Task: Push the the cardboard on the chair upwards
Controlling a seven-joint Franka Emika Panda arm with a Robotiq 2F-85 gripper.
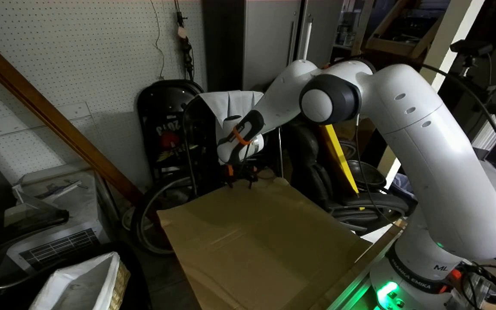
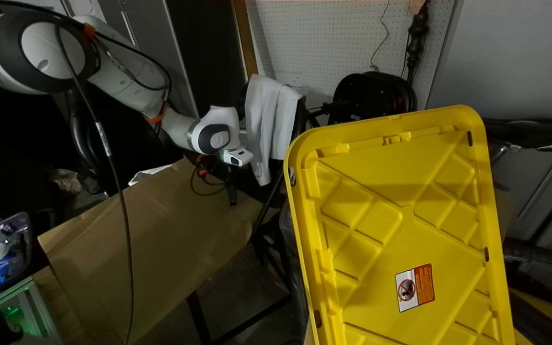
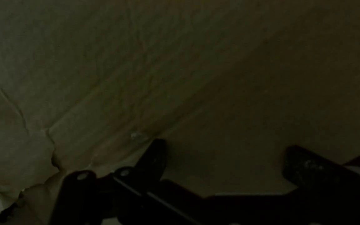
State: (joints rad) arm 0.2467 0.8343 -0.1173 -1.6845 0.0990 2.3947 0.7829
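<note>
Nearest stands a yellow lid (image 2: pixel 400 211); beyond, the cardboard (image 2: pixel 161 239) stretches from the edge of the table (image 1: pixel 367 267), lying below and mostly robotward of the hand (image 3: pixel 225 151), which gapes and holds nothing (contact unclear). Pushing probably starts at that far, creased end; the room is dim.

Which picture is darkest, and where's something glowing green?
Wrist view: darkest, the cardboard murky, the gripper nearly black; in an exterior view: a bright green light glows on the robot's base, tinting the rail beside it.
</note>
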